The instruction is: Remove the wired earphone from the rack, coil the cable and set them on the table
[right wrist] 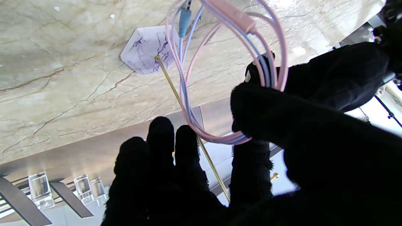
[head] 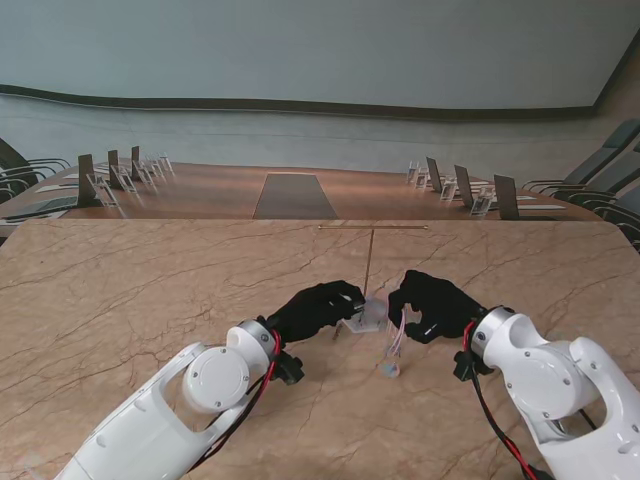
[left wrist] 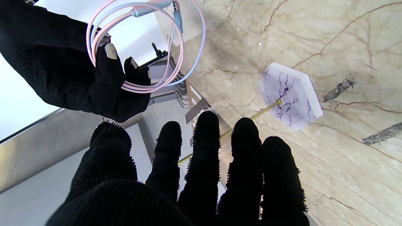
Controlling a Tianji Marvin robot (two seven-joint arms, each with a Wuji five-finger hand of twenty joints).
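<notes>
Both arms are raised from the near corners, and the two black-gloved hands are brought together over the table (head: 120, 300) just nearer than the rack (head: 369, 270). The left hand (head: 318, 308) is held with its fingers extended and a little apart, gripping nothing. The right hand (head: 432, 304) is closed on the cable (head: 396, 338), pinched between thumb and fingers. The cable (left wrist: 147, 47) is gathered into a loose pink-and-blue loop hanging down toward the table. The earbuds cannot be made out. Beyond, the rack's thin post stands upright on its hexagonal base (left wrist: 290, 95).
</notes>
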